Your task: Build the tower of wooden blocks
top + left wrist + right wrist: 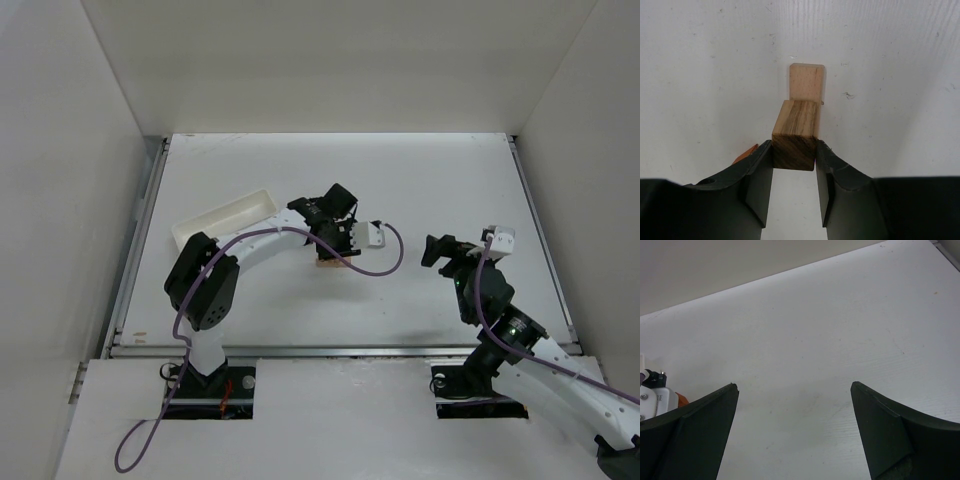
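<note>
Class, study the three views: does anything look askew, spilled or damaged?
Nothing spilled or damaged. Only the white tray sits diagonal to the table edges. The left end effector grips a dark wood block squarely.

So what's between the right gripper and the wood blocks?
Just bare white table and a loop of purple cable, seen in the top view.

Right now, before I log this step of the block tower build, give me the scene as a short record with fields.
left gripper: shut on the darker wood block, gripped at its sides
right gripper: open, nothing between its fingers
pale block: just beyond the darker wood block; contact unclear
reddish piece: only a corner shows beside one finger
white tray: on the table, left of the left gripper
stage: one block in hand, no house shape yet
</note>
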Controlling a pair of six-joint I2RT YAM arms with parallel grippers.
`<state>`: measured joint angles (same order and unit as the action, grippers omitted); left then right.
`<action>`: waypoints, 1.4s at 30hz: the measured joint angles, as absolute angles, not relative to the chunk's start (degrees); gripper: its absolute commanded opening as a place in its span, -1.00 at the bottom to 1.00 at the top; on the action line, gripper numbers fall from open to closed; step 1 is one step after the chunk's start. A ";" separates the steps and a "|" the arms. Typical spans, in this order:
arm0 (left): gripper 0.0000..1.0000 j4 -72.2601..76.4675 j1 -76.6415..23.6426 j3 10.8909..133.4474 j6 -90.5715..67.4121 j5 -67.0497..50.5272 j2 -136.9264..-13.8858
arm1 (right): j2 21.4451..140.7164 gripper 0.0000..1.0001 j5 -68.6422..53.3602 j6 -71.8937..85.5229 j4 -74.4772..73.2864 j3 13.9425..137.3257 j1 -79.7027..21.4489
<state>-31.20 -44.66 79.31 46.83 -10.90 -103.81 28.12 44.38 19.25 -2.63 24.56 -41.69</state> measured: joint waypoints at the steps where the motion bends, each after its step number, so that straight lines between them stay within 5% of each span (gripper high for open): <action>1: -1.00 -31.20 -44.66 79.31 46.81 -10.90 -103.81 | 28.12 1.00 44.38 19.25 -2.63 24.56 -41.69; 29: -0.94 -30.15 -44.66 78.26 46.65 -10.85 -104.18 | 27.64 1.00 44.38 18.83 -2.63 24.56 -41.69; 42: -0.18 -29.76 -44.66 78.22 46.70 -10.59 -104.18 | 27.62 1.00 44.38 18.81 -2.61 24.56 -41.69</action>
<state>-29.76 -44.66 78.22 46.70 -10.59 -104.18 27.62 44.38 18.81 -2.61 24.56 -41.69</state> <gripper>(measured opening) 0.340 0.999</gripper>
